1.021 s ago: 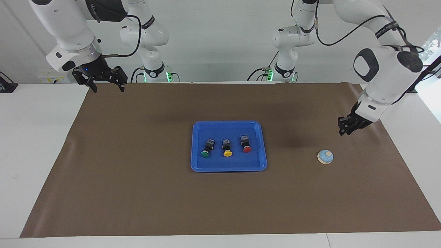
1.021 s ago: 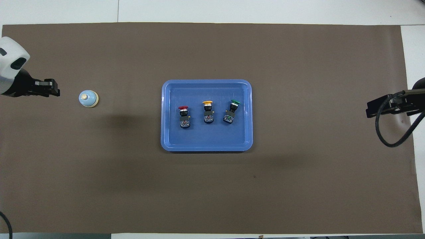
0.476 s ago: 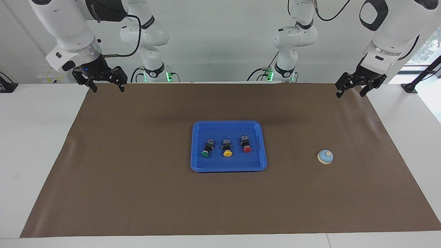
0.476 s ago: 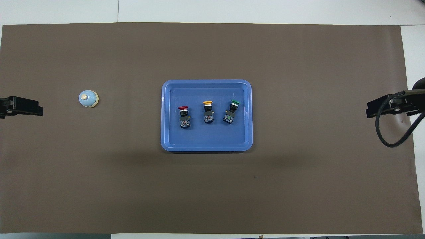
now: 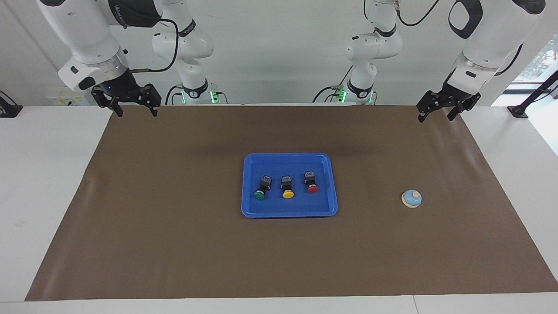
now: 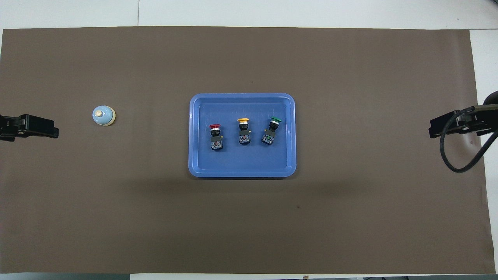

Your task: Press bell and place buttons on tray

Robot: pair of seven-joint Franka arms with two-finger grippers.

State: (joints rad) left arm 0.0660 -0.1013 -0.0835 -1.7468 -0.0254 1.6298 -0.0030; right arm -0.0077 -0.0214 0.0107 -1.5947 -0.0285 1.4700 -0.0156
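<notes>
Covering the white table [image 5: 48, 183], brown mat [image 5: 174, 244] (both pincers [image 5: 436, 117] [image 5: 136, 111] apart, aloft).

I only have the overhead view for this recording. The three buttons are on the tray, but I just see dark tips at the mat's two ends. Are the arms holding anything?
Observer: No. From the facing view, the left gripper hangs empty in the air, jaws open, above the mat at its edge nearest the robots.
Operator: And the right one?
Observer: The right gripper is also raised, above the mat's edge at the right arm's end, jaws open and empty.
Operator: Is anything touching the bell?
Observer: No. The bell sits alone on the mat, and the left gripper is high up and well apart from it.
</notes>
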